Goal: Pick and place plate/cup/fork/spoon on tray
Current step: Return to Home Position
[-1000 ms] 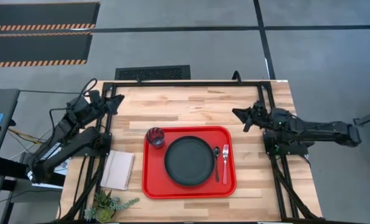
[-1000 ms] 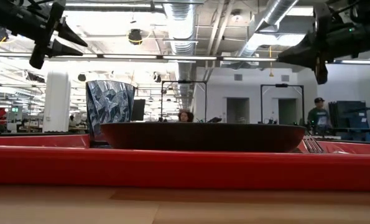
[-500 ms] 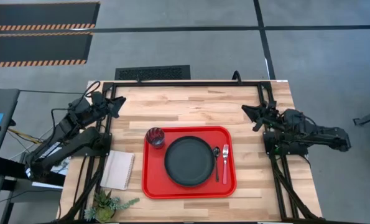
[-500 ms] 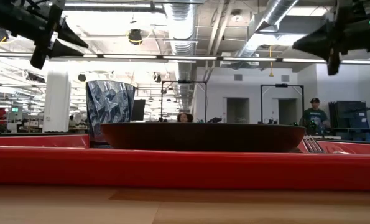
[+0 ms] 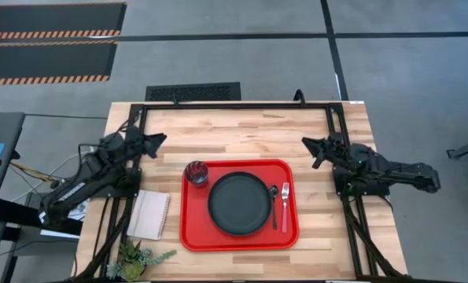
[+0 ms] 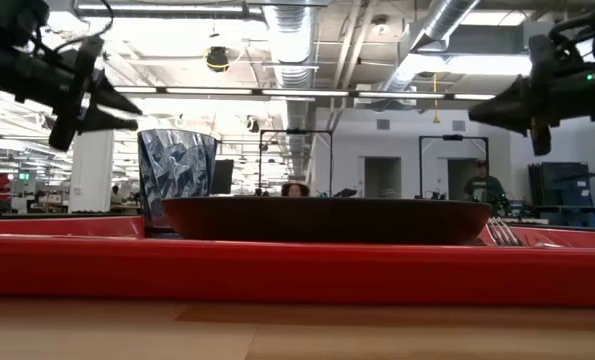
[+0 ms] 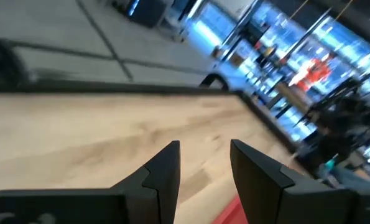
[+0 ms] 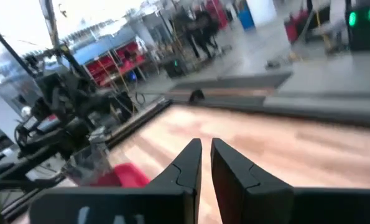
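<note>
At the centre of the high view the red tray [image 5: 239,205] is lying on the wooden table [image 5: 241,130], its long sides running parallel to the table's near edge. Everything is sitting inside its rim: the black plate [image 5: 239,203] in the middle, the cup [image 5: 197,173] in the tray's upper-left corner just beside the plate, and the spoon [image 5: 274,203] and the fork [image 5: 285,206] lying side by side between the plate and the tray's right rim, the spoon nearer the plate.

Bare wood is showing as a wide band above the tray and as narrower strips on both sides and below. A white notepad [image 5: 149,215] is lying just left of the tray, and a small plant [image 5: 135,257] is sitting at the lower-left corner.

The left gripper [image 5: 160,142] is hanging over the table's left edge, well apart from the tray; its wrist view is showing the fingers [image 7: 163,174] standing partly apart with nothing between them. The right gripper [image 5: 308,145] is hovering over the right side, above and right of the tray; its fingers [image 8: 188,163] are showing only a thin slit, so they are probably almost closed, and empty.

The low view is adding what the overhead one is not: both grippers are hanging high above the tray rim, the cup is standing upright, and a person [image 6: 484,187] is standing far back in the room.
</note>
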You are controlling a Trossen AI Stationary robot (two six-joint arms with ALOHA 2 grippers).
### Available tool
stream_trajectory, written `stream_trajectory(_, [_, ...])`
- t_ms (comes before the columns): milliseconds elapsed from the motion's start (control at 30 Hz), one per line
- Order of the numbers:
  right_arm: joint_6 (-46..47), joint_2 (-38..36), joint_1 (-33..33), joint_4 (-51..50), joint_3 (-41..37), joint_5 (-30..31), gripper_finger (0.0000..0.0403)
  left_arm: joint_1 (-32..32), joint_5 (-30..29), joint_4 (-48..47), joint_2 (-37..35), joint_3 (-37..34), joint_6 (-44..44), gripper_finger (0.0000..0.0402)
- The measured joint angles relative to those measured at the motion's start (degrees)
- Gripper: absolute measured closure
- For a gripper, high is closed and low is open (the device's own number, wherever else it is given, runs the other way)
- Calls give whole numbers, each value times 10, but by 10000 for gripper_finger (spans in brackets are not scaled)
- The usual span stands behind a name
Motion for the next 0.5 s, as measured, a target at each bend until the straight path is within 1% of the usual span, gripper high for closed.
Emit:
stream_trajectory(100, [-34,19,0,61,-15,3,342,-5,-9,-14,3,-10,4,276])
stream_trajectory(167, [-50,25,0,82,-25,2,342,-7,-20,-10,1,-22,5,276])
stream_trajectory(267, [-54,39,-2,83,-26,3,342,-10,-31,-9,2,-41,3,276])
stream_trajectory(367, [-54,48,-8,82,-26,4,342,-13,-48,8,6,-42,11,276])
stream_trajectory(500, [-54,48,-19,81,-26,4,342,-14,-53,8,2,-43,21,276])
